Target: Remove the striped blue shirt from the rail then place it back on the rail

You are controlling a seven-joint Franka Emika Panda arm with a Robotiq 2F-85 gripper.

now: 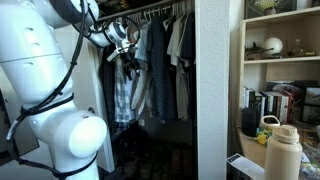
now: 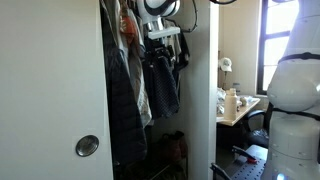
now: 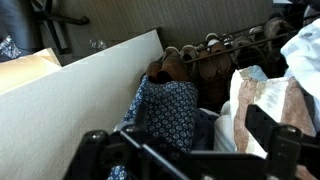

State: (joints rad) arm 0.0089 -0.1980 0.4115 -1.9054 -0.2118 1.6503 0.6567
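Observation:
A pale blue striped shirt (image 1: 122,95) hangs in the open closet among darker clothes, just below my gripper (image 1: 127,52). The gripper is up by the clothes rail (image 1: 160,12), and in an exterior view it sits (image 2: 161,38) above the hanging garments. In the wrist view the jaws (image 3: 180,150) are wide apart. A thin black bar, part of the gripper itself, runs slanted between them. Below lie a blue patterned cloth (image 3: 165,112) and a white and beige cloth (image 3: 262,100). I cannot tell whether the shirt's hanger rests on the rail.
Several dark shirts (image 1: 165,60) fill the rail. Shoes (image 3: 215,50) line the closet floor. A white closet door panel (image 2: 50,90) and a divider wall (image 1: 215,90) flank the opening. Shelves with books (image 1: 280,100) and a bottle (image 1: 283,150) stand beside it.

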